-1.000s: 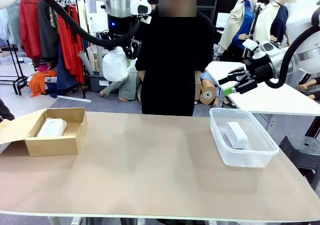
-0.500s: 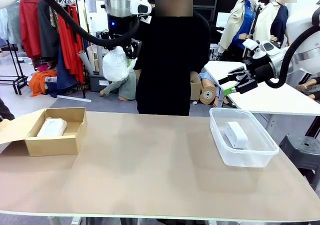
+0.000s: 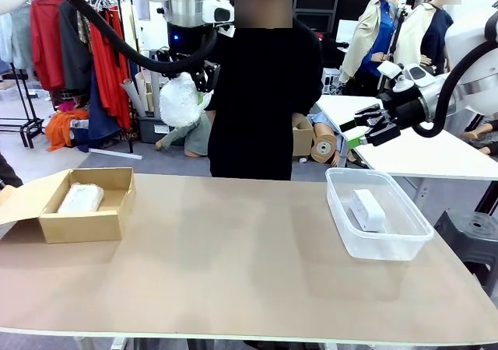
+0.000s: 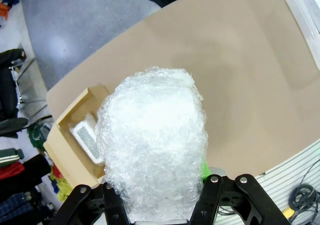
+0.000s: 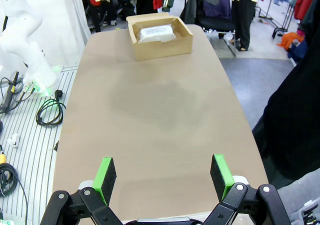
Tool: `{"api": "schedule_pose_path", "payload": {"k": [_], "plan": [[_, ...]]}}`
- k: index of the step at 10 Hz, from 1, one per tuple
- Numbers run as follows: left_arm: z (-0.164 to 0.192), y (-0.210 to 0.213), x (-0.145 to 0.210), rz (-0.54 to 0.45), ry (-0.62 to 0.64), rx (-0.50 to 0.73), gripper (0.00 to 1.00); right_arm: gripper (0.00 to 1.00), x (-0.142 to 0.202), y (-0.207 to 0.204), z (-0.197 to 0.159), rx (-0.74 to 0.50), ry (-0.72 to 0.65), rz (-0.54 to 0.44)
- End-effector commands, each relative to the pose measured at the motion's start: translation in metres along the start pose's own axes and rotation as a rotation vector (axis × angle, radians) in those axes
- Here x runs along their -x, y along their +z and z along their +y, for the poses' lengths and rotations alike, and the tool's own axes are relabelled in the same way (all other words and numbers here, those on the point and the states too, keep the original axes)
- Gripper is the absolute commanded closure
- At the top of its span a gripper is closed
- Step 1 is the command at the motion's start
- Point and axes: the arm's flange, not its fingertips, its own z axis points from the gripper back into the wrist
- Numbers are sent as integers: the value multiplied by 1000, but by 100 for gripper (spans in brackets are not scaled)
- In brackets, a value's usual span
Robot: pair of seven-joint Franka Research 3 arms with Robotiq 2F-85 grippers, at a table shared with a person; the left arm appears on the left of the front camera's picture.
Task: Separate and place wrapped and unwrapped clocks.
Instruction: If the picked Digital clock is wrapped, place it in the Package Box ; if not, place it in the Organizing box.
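Cardboard, an open brown box (image 3: 85,207), sits at the table's left end with a clear-plastic-wrapped clock bundle (image 3: 80,197) lying inside. High above and to the box's right, the left gripper (image 3: 187,74) is clenched on a white bubble-wrap clock bundle (image 3: 180,99), long axis hanging downward; the drop-off lies down and leftward. At right, a bare white rounded-rectangular digital clock (image 3: 367,209) rests in a clear plastic tub (image 3: 378,213); above it the right gripper (image 3: 367,128) hangs spread and empty.

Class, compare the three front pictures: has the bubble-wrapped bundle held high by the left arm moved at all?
No. The bubble-wrapped bundle has stayed still against the red clothes behind it.
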Motion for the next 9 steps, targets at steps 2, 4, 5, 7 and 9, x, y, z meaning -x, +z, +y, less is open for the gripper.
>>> {"api": "schedule_pose_path", "payload": {"k": [2,4,5,7,9], "plan": [[1,5,1,1,2,2,100,0,-1,1,0,1,3,1],[0,0,0,0,0,0,100,0,-1,1,0,1,3,1],[3,1,10,20,-35,-12,100,0,-1,1,0,1,3,1],[4,-4,37,-62,60,-60,100,0,-1,1,0,1,3,1],[17,-14,71,-43,131,-47,100,0,-1,1,0,1,3,1]]}}
